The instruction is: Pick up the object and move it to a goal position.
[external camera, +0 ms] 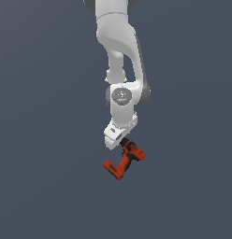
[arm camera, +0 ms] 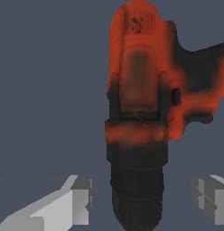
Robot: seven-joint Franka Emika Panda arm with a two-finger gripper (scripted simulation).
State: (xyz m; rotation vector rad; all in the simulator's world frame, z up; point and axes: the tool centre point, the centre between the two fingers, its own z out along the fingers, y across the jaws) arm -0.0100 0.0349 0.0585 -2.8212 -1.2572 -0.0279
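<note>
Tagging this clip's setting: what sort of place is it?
Most likely a bare simulator scene, not a real room: a flat, featureless grey-blue ground, a plainly rendered white arm and one orange-red drill under its open tool.

One orange-red cordless drill [external camera: 125, 161] is seen on the plain grey surface [external camera: 43, 186], and one white robot arm [external camera: 120, 56] is counted above it. One gripper [arm camera: 141, 198] is carried by the arm, with two grey fingers [arm camera: 77, 198] shown in the wrist view.
</note>
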